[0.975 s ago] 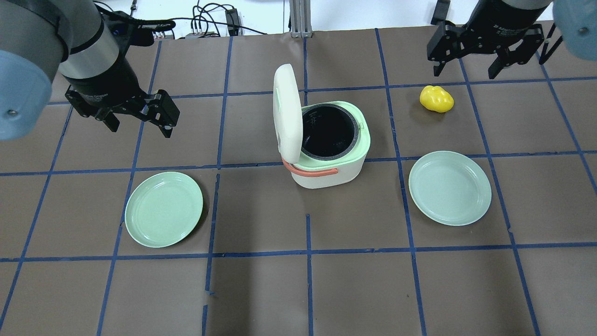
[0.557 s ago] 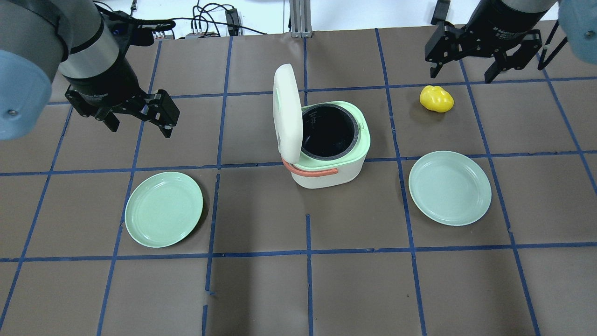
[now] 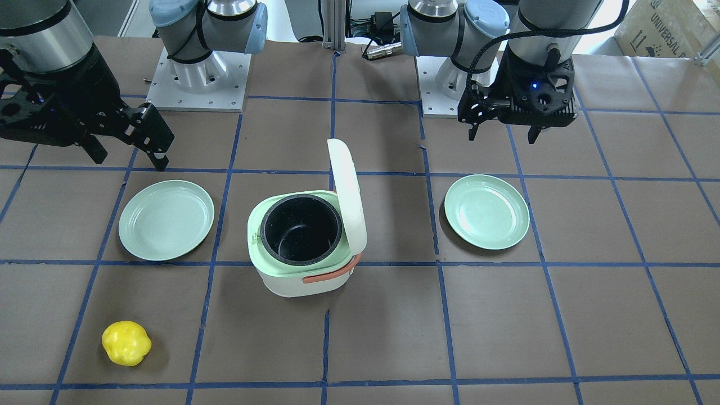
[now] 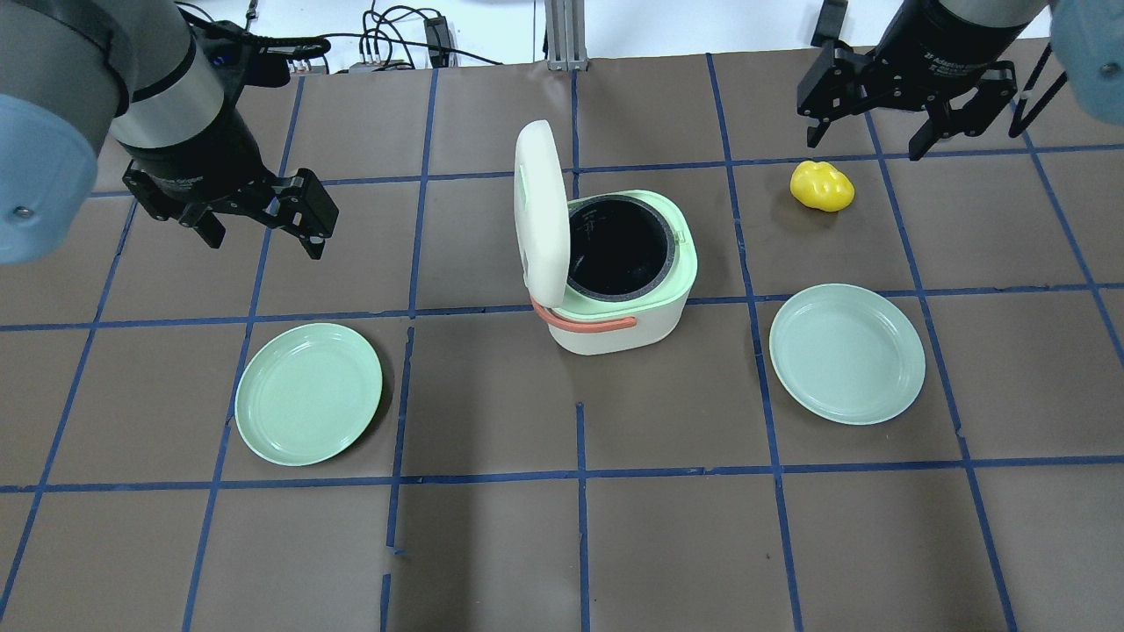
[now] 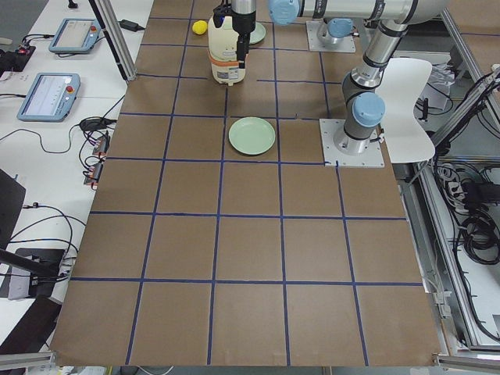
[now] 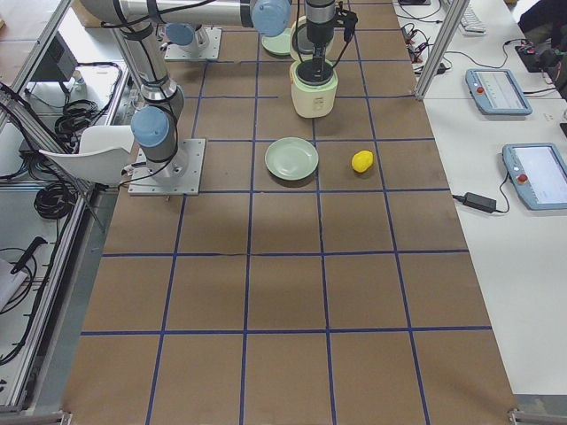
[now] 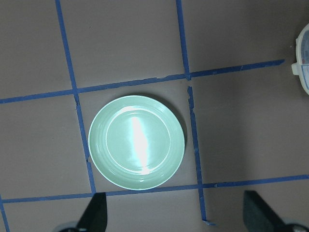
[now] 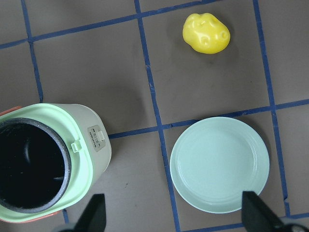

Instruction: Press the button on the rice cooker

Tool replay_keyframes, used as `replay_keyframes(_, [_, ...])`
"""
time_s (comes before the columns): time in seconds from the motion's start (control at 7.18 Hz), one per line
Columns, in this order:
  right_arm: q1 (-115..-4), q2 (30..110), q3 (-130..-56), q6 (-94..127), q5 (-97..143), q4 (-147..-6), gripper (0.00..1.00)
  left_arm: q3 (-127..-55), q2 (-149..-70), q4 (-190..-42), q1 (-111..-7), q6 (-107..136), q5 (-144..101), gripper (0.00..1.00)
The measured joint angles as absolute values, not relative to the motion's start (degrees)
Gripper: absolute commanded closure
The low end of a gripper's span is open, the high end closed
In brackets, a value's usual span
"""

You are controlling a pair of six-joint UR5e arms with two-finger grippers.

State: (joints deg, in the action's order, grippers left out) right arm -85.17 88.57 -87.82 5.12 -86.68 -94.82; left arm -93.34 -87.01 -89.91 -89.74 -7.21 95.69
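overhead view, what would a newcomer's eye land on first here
The rice cooker at the table's centre, its lid swung upright beside a dark inner pot. Then the bright yellow lump beyond the right plate, with the left plate matching it across the cooker.

Upright lid [image 4: 539,211] blocks rice cooker [image 4: 615,332] left flank; right flank open.

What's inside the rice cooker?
The lid stands open. The black inner pot looks empty, its bottom bare. In the overhead view the lid covers part of the pot's wall.
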Motion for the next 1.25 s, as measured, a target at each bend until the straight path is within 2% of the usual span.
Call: replay_keyframes(1.25, [-85.68, 88.78, -88.25, 0.39, -88.56, -95.65, 0.00, -93.34, -87.01, -89.91, -89.74, -7.21, 95.71, 0.00])
